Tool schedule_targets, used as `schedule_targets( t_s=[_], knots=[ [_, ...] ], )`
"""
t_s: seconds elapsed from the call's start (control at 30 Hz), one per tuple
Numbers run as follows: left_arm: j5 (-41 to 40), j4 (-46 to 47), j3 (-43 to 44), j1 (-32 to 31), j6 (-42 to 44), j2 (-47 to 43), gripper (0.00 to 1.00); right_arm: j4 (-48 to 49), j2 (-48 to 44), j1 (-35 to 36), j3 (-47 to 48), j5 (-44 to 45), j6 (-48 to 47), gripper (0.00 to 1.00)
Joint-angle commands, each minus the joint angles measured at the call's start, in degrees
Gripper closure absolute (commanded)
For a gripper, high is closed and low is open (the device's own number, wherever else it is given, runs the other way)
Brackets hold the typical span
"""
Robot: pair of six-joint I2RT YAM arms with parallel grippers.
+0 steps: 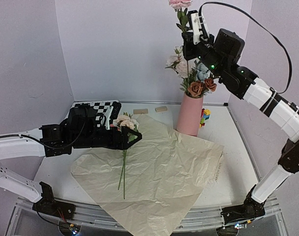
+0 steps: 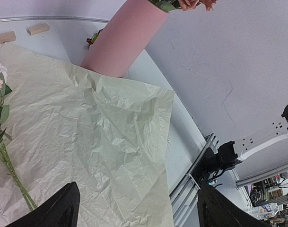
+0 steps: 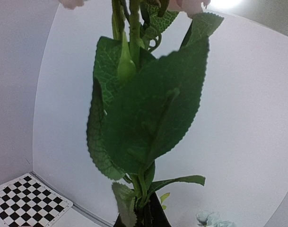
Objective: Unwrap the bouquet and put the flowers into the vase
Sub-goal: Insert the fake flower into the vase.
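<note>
1. White and black, the left arm (image 1: 16, 147) comes in low from the left edge and lies almost flat over the table (image 1: 56, 169).
2. Its left pincer (image 2: 136, 189) is spread wide and holds nothing. It hangs over the paper (image 1: 164, 167), just beside the loose flowers (image 1: 124, 122).
3. These loose flowers lie on the left part of the paper. The blooms point up the frame and the thin green stems point down.
4. The paper is crinkled and lies open and flat in the middle of the table.
5. The vase (image 1: 189, 115) is pink and stands upright at the paper's far edge, a bit right of the middle. A bunch of flowers (image 1: 196, 78) stands in it.
6. The right arm (image 1: 274, 105) rises from the lower right, bends, and reaches to the top of the frame, high above the vase.
7. The right pincer (image 1: 188, 46) is pressed together on the stem of a tall pink flower (image 1: 180, 4). The stem hangs straight down toward the bunch. I cannot tell if its end is inside the vase.
</note>
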Motion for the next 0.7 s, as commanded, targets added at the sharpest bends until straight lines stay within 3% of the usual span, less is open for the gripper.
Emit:
schedule_targets(
  t_s=[0.0,0.5,0.63,0.67],
  knots=[
    [-0.8,1.6,1.5,-0.2,0.0,-1.4,0.13,2.7,0.1,-0.8,-3.1,2.2,3.0,1.00],
    [-1.1,1.1,0.8,-0.2,-0.1,-2.6,0.13,1.2,-0.1,-4.4,-16.6,6.4,14.2,0.99],
    [-1.1,1.1,0.7,-0.2,-0.2,-2.6,0.13,0.2,-0.2,-4.6,-16.8,7.2,14.7,0.93],
    [-1.2,1.1,0.6,-0.2,-0.2,-2.7,0.13,-0.2,-0.3,-4.6,-16.8,7.5,14.8,0.84]
  ],
)
